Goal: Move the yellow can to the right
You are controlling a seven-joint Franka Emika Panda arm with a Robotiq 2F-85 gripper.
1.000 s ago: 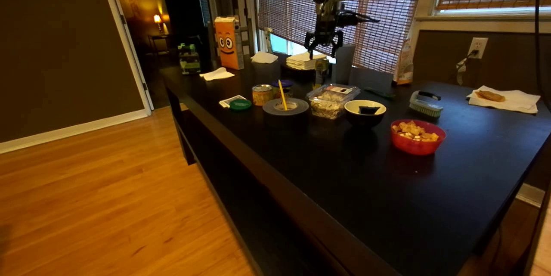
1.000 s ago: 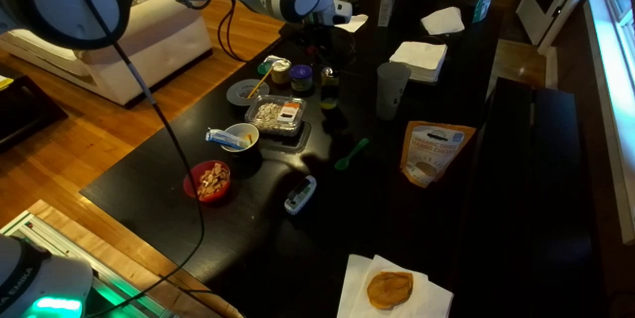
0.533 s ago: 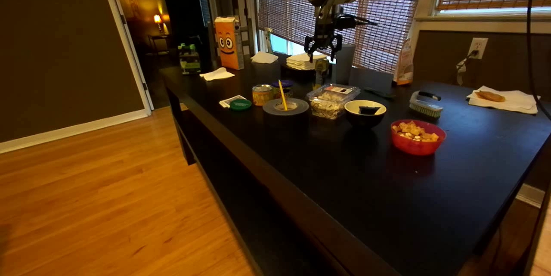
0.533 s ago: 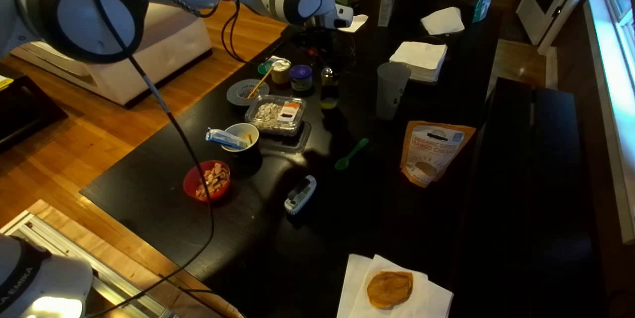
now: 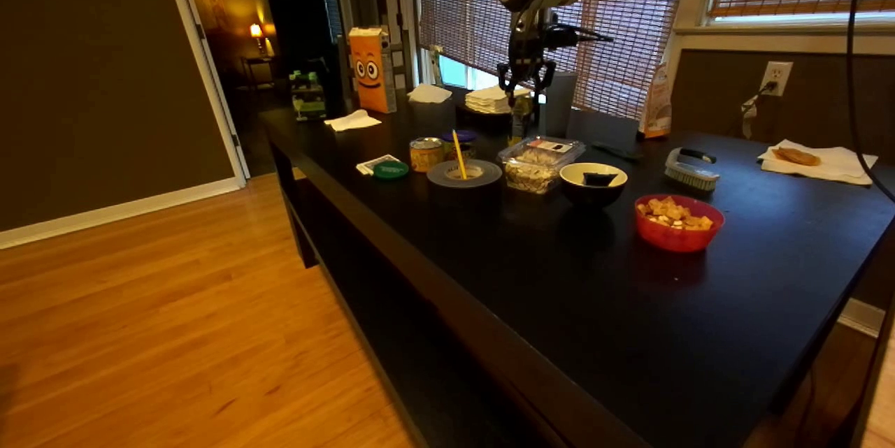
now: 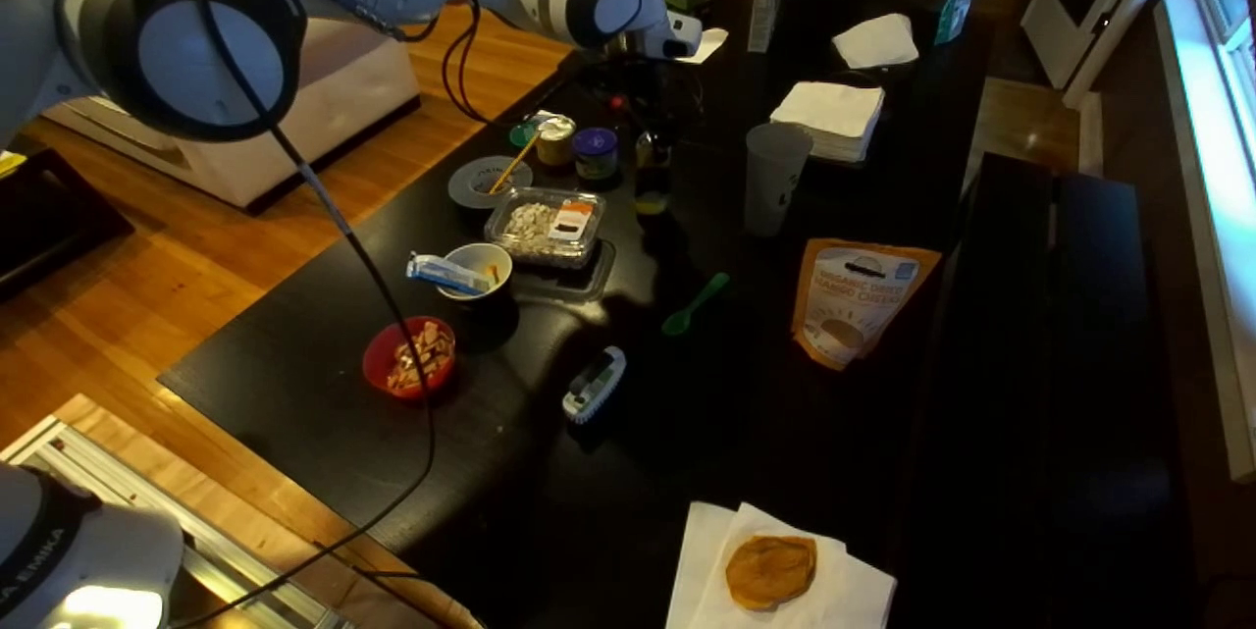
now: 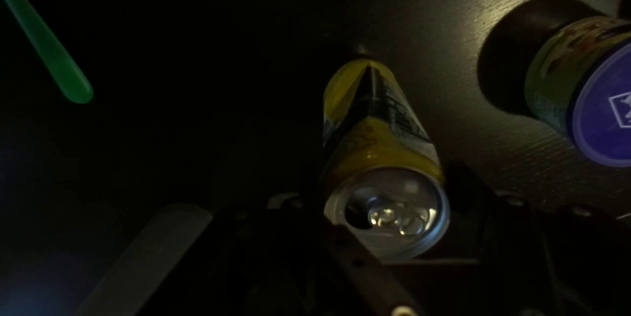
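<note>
The yellow can [image 7: 374, 146] stands upright on the dark table, its silver top with an opened tab facing the wrist camera. In both exterior views, my gripper [image 5: 523, 97] is right above and around the can's upper end. Dark fingers lie at the can's two sides in the wrist view, and the jaws are still closing on it. Much of the fingers is lost in shadow there. In an exterior view the can [image 6: 652, 189] shows its lower part below the dark gripper.
Beside the can are a purple-lidded jar [image 6: 596, 155], a clear box of pale pieces [image 6: 530, 229] and a translucent cup [image 6: 775, 180]. Behind the cup is a napkin stack [image 6: 829, 119]. A green spoon [image 6: 695, 305] and a brush [image 6: 595, 386] lie nearer the robot's base.
My gripper has come down a little over the can, and its fingers are drawing together around the can's top. The can and the other objects have not visibly moved.
</note>
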